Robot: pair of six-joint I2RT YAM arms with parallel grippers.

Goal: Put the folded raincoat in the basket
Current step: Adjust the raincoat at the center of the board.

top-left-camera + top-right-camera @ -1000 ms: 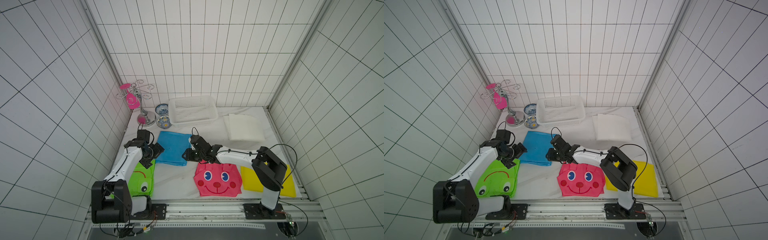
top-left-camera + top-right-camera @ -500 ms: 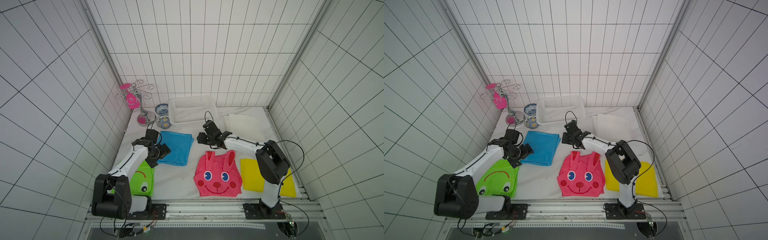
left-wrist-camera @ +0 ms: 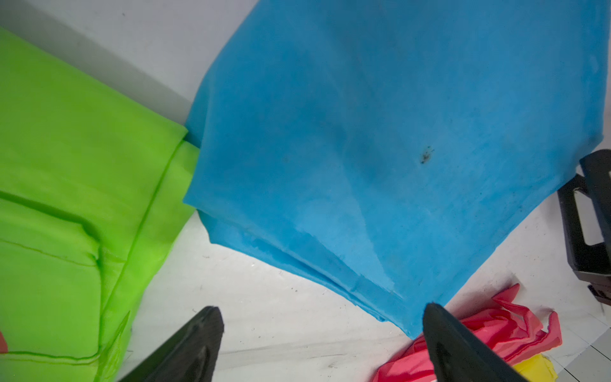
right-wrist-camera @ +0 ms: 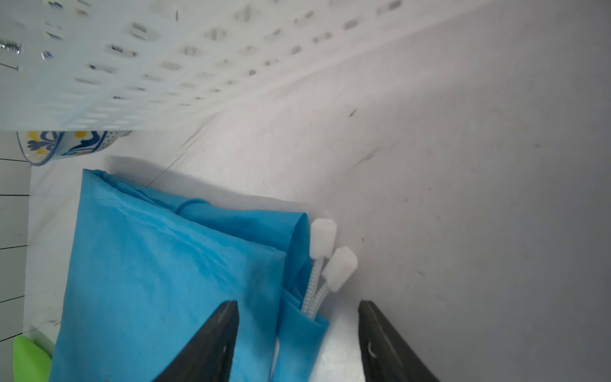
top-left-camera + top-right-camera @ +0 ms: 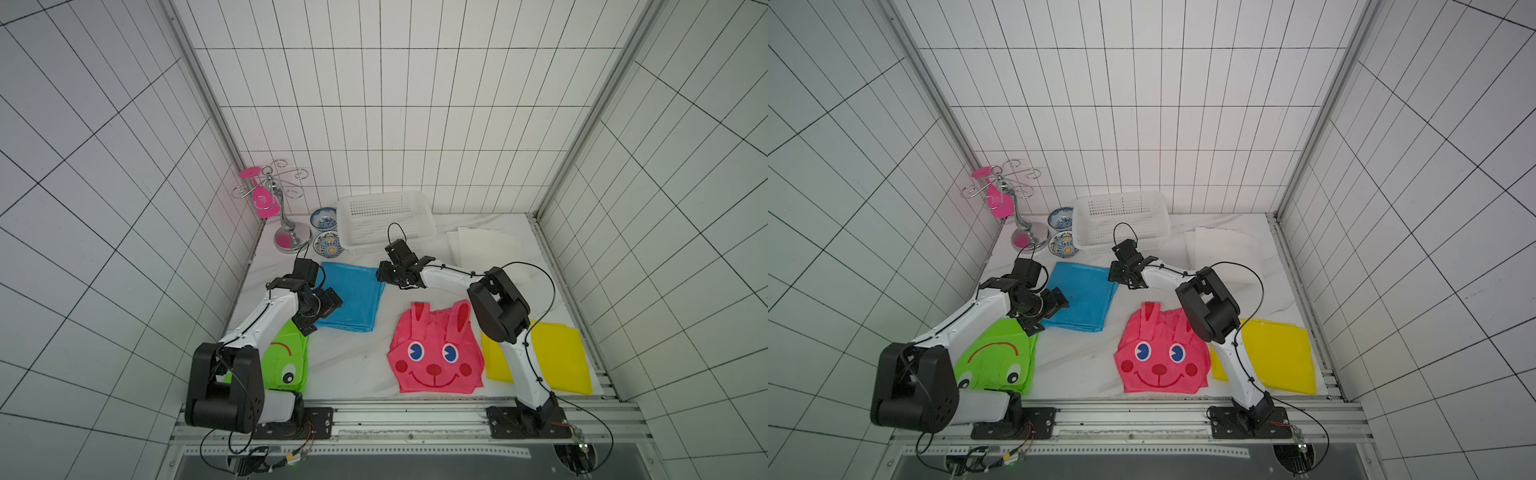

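The folded raincoat (image 5: 351, 297) is a flat sky-blue rectangle of thin stacked layers, lying on the white surface (image 5: 345, 365) just short of the basket (image 5: 361, 208), outside it (a small dark speck (image 3: 426, 155) marks its top face). Two white cord ends (image 4: 327, 251) poke from one corner. The left fingers (image 3: 195, 344) are spread wide over its left side, grasping nothing; the right fingers (image 4: 215, 340) stand apart astride the corded corner, not pinching it. A green frog-faced raincoat (image 5: 286, 357) lies just beside the blue one's corner, a pink rabbit-faced one (image 5: 434, 353) and a yellow one (image 5: 557, 357) nearer the front. Two patterned bowls (image 5: 328, 245) and a glass rack (image 5: 291, 239) stand beside the basket; a white folded cloth (image 5: 482, 249) lies on its other side.
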